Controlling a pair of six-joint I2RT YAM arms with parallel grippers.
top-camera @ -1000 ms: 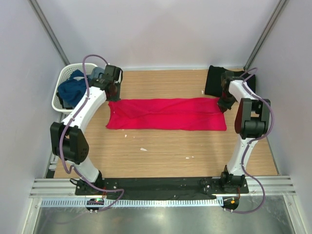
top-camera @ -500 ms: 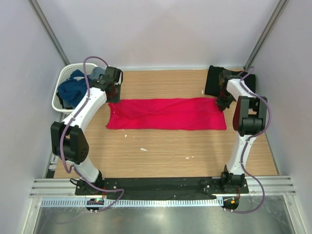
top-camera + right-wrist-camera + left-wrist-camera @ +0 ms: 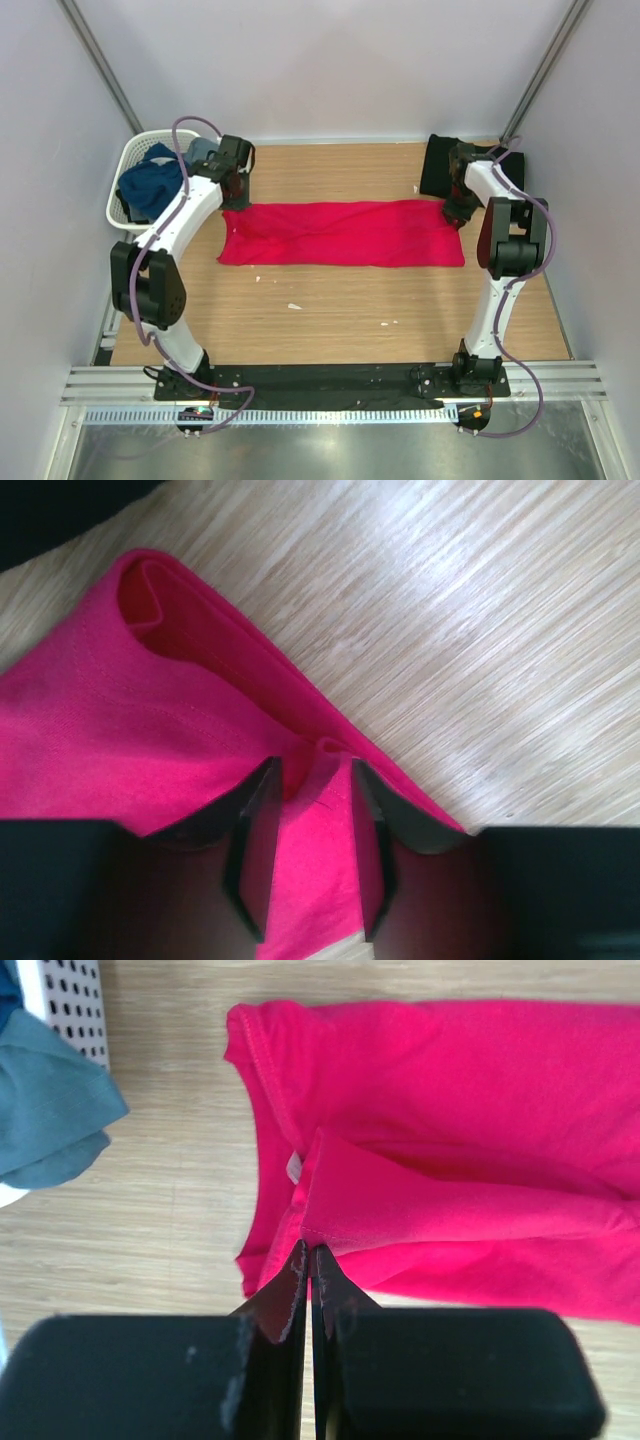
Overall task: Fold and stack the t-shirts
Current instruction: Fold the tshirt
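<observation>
Left claw point(image 3: 310, 1252): fingers squeezed together on a raised fold at the left end of the red t-shirt point(image 3: 340, 235), and I can't see any gap between them. Right claw point(image 3: 312, 770): fingers sit a bit apart, and are opening to let go of the red cloth between them. That's right at the shirt's far right corner, where the hem rolls over itself. So only the left end is pinched.

The shirt lies across the middle of the counter point(image 3: 330, 300), long way from 9 to 3 o'clock, folded into a band with some wrinkles near the left end.

Stuff nearby: on the left wrist cam a teal cloth point(image 3: 50, 1110) hangs out of the white basket point(image 3: 127, 163) at about 10 o'clock from the claw, close to the red but not touching it. The basket sits at the counter's 10 o'clock corner with a blue cloth point(image 3: 150, 187) piled in it too. The black t-shirt point(image 3: 440, 165) is at the 1 o'clock corner, just behind the right claw, right by the red corner. A few white specks point(image 3: 293, 306) lie on the wood at 6 o'clock of the shirt.
</observation>
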